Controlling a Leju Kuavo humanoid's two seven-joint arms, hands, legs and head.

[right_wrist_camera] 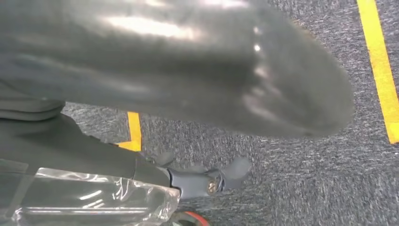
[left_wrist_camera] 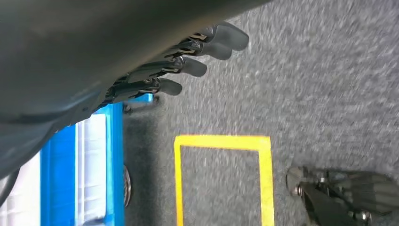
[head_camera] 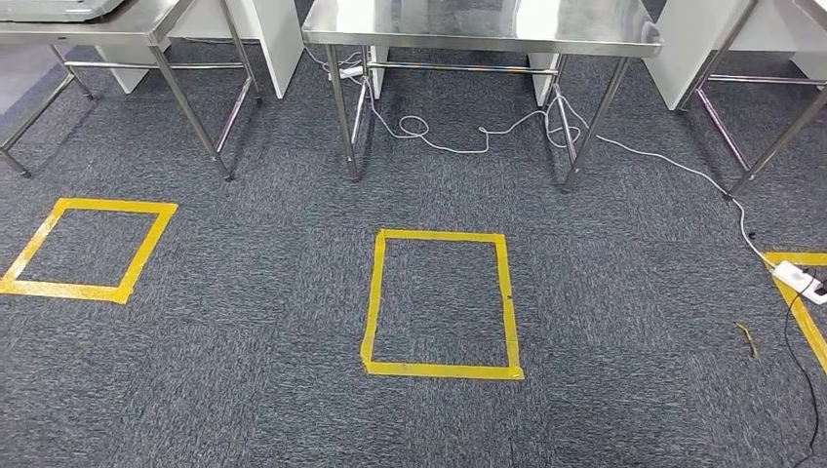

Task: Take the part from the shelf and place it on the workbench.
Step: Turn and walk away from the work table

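carpet [head_camera: 244, 341]: dark grey cloth pile, rough and matt, marked with squares of smooth yellow tape [head_camera: 441, 302]. workbench [head_camera: 478, 24]: brushed metal top and polished metal legs, a dull sheen being shown; white plastic-coated cable [head_camera: 468, 141] and a glossy white plastic power strip [head_camera: 802, 281] are laid on the carpet. left hand [left_wrist_camera: 188, 61]: dark, smooth, semi-gloss plastic fingers beside a glossy blue plastic crate [left_wrist_camera: 115, 155]; right hand [right_wrist_camera: 197, 179]: matt grey, touched by crinkled, clear, glossy plastic film [right_wrist_camera: 84, 200].

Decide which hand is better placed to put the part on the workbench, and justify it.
Right, probably. The right hand appears to hold a clear bag, while the left hand hangs with fingers straight, holding nothing. The steel workbench stands ahead.
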